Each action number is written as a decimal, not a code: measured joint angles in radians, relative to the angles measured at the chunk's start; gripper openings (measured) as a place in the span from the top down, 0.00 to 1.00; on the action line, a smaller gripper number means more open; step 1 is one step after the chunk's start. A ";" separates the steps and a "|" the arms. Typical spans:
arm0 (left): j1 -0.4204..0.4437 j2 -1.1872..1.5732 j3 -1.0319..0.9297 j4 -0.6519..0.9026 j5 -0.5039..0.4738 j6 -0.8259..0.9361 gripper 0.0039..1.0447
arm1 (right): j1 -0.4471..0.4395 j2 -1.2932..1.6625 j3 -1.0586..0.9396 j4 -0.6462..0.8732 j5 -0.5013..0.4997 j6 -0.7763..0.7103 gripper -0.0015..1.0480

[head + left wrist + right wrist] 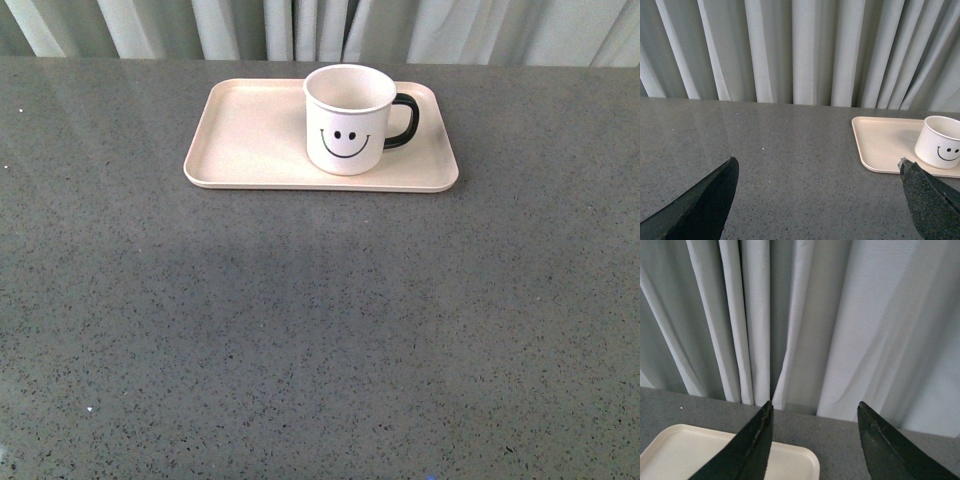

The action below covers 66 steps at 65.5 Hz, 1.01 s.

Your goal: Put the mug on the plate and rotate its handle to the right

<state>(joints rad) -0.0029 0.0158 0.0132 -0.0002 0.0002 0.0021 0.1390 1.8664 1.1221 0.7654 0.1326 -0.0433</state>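
Mug (349, 119) upright on plate (250, 135)

Looks like a staged test setup in a lab or studio, not anyone's actual kitchen. The surface (320, 330) is a wide grey speckled stone-look slab, and the whole far edge is closed off by pale grey-white pleated curtains (300, 28) hanging right down to it, so no walls, cupboards or appliances show. On it sits only a cream plate (250, 135) with a smiley mug (348, 120). Lighting is flat and even.
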 joint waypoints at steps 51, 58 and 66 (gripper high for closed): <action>0.000 0.000 0.000 0.000 0.000 0.000 0.09 | -0.137 -0.638 -0.904 0.236 -0.130 0.033 0.98; 0.000 0.000 0.000 0.000 0.000 0.000 0.09 | -0.139 -0.726 -0.969 0.208 -0.129 0.033 0.98; 0.000 0.000 0.000 0.000 0.000 0.000 0.09 | -0.138 -0.760 -1.031 0.231 -0.132 0.033 0.98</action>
<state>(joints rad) -0.0025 0.0158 0.0132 -0.0006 0.0002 0.0017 0.0006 1.1061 0.0910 0.9966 0.0010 -0.0105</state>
